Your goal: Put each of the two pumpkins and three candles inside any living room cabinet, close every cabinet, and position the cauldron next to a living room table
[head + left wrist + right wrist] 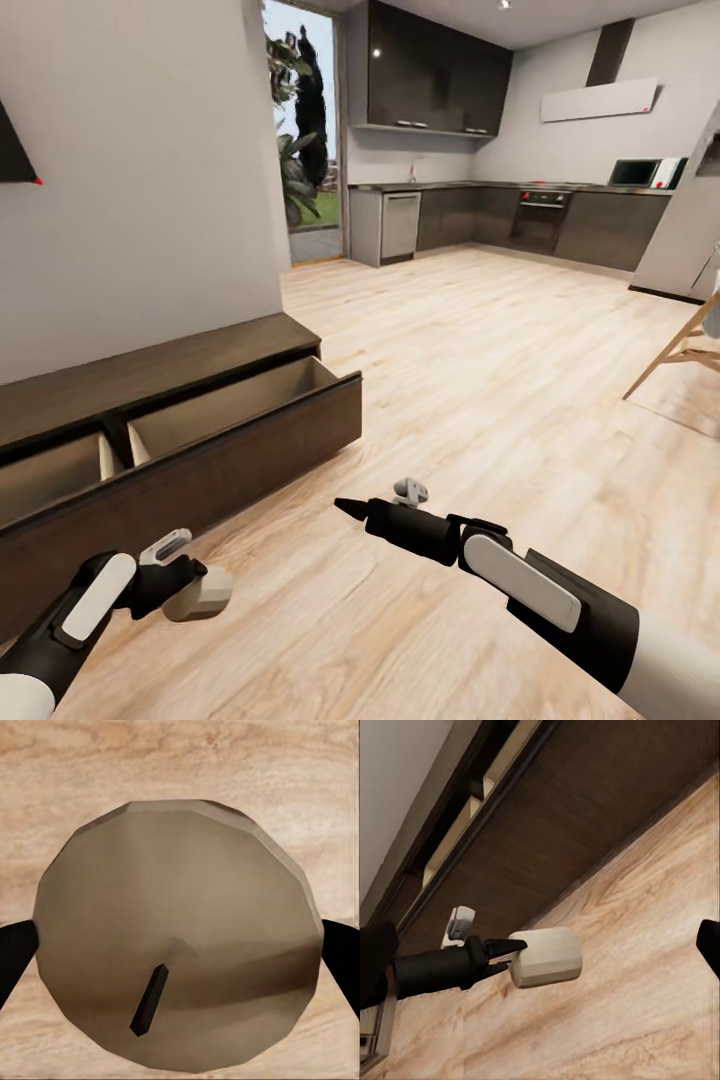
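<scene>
From the head view, the left gripper [190, 590] is pinching a candle [200, 594] above the floor [450, 400], just near of the cabinet [200, 440], whose drawer is standing pulled out. The right gripper [350, 508] is hovering mid-floor, and its fingers are spread. In the left wrist view, the candle's [180, 937] flat top with its wick is sitting between both fingers. In the right wrist view, the left gripper [514, 949] is holding the candle [547, 956] beside the cabinet front [585, 817].

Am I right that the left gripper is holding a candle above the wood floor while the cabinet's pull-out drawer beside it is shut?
Not quite: the cabinet drawer stands pulled open, as the head view shows. The rest holds: the left gripper is shut on a candle above the wood floor.
</scene>
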{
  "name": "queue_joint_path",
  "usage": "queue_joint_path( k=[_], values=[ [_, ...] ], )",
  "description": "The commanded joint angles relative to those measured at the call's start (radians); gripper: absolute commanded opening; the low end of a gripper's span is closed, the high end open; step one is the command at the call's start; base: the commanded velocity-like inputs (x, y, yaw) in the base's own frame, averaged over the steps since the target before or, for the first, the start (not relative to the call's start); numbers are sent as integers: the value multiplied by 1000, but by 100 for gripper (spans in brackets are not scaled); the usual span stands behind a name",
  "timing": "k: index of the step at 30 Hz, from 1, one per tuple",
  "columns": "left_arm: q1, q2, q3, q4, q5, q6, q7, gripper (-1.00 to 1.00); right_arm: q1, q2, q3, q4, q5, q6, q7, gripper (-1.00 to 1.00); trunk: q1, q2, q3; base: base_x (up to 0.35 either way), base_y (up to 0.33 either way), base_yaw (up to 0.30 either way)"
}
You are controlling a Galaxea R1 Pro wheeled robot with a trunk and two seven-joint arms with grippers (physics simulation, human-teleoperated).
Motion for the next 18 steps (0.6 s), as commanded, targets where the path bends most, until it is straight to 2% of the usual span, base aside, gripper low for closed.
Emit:
queue_joint_path(
  k=[1,5,18],
  values=[
    [0,0,-3,-2,8,20,9,-100,-1,0,2,-2,-8,-1,-7,100,-1,0,4,0,0,-243],
    [0,-1,1,-2,8,39,9,-100,-2,0,2,23,-8,-2,-7,100,-1,0,8,0,0,-243],
    [0,-2,4,-2,9,41,9,-100,-2,0,2,42,-22,-5,-5,100,-1,0,22,0,0,-243]
  ],
)
